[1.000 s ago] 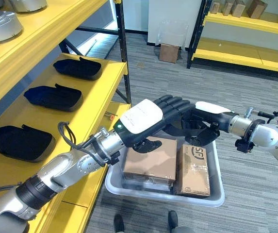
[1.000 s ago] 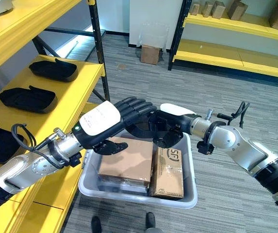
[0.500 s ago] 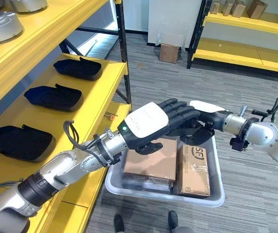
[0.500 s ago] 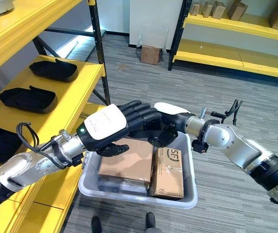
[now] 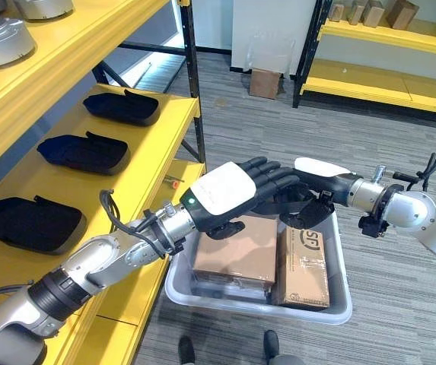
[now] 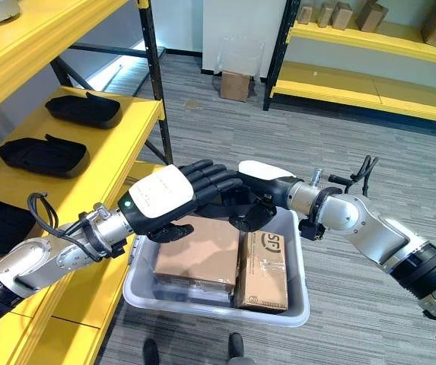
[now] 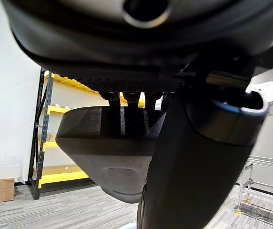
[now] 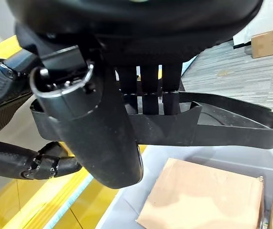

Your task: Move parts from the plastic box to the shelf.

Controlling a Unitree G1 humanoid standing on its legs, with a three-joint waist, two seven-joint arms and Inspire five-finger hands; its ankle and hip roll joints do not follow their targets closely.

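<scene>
Above the plastic box, the right hand's fingers clamp a mostly hidden black part.

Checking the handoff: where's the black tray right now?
The black tray is in the air above the plastic box, held by the right hand, to the right of the yellow shelf.

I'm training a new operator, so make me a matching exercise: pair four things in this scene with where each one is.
Things:
1. black tray
2. flat cardboard box
3. metal part
4. small cardboard box

Places:
A. on the floor by the far wall
B. in the grey plastic box
C. on the upper yellow shelf
D. held in the right hand

Pairs: 1-D, 2-B, 3-C, 4-A
</scene>
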